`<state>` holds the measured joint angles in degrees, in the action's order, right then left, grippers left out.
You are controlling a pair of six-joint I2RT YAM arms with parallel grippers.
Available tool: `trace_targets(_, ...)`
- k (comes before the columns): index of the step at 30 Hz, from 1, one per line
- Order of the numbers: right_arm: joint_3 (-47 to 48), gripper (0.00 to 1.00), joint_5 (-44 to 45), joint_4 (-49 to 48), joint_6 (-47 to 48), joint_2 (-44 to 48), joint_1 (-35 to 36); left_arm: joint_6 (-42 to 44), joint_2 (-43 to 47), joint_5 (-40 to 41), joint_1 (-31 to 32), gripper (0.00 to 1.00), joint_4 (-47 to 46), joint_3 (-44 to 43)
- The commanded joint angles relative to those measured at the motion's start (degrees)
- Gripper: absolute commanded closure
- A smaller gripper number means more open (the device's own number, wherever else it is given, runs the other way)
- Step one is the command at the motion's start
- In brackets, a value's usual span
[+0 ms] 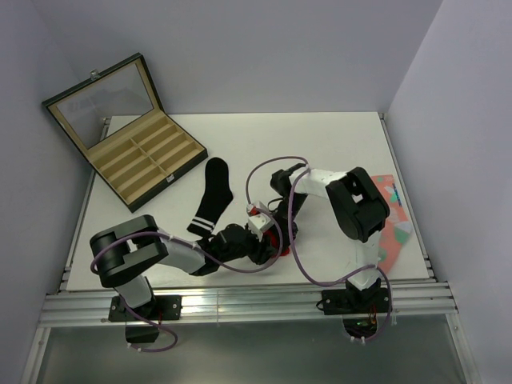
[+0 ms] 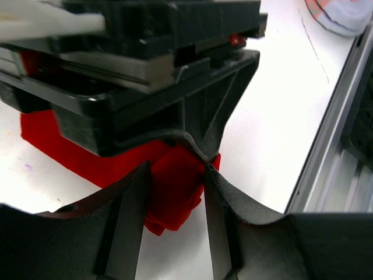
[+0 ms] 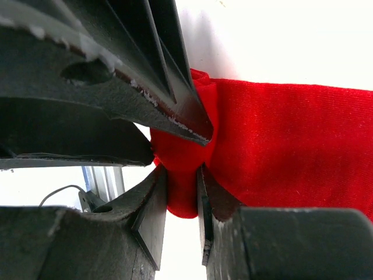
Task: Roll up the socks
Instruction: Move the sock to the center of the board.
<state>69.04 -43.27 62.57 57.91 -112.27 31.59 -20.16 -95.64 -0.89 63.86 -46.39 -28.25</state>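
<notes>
The red sock (image 1: 278, 245) lies near the table's front edge, mostly hidden under both grippers. My left gripper (image 2: 176, 172) has a bunched fold of the red sock (image 2: 52, 143) filling the gap between its fingers. My right gripper (image 3: 182, 172) pinches the same folded end of the red sock (image 3: 291, 134) from the opposite side, its tips close to the left one's. In the top view the left gripper (image 1: 258, 250) and right gripper (image 1: 268, 230) meet over the sock. The black sock (image 1: 212, 196) with two white cuff stripes lies flat to their left, untouched.
An open black box (image 1: 128, 132) with tan compartments stands at the back left. A salmon-pink sock (image 1: 396, 228) with green and white patches lies at the right edge behind the right arm. The metal rail (image 2: 332, 146) runs along the table's front edge, close to the grippers.
</notes>
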Motion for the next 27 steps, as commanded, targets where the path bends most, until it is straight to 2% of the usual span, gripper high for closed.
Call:
trace_targets(1,1.3,0.85,1.2,-0.1,0.4,-1.5,-0.3,1.7,-0.8,-4.1,0.2,0.53,-0.3,-1.4)
trace_targets(17,1.0,0.86,2.7,-3.6,-3.6,-1.4,-0.7,0.6,-4.6,-8.9,-0.5,0.55,0.4,-2.9)
trace_targets(21,-0.1,0.85,3.3,-6.2,-6.0,-0.1,-1.0,0.3,-6.6,-8.5,-0.6,0.65,5.3,-6.3)
trace_targets(27,-0.7,0.75,3.6,-8.9,-8.0,1.3,-1.4,-0.1,-9.7,-8.8,-0.6,0.91,11.0,-10.5)
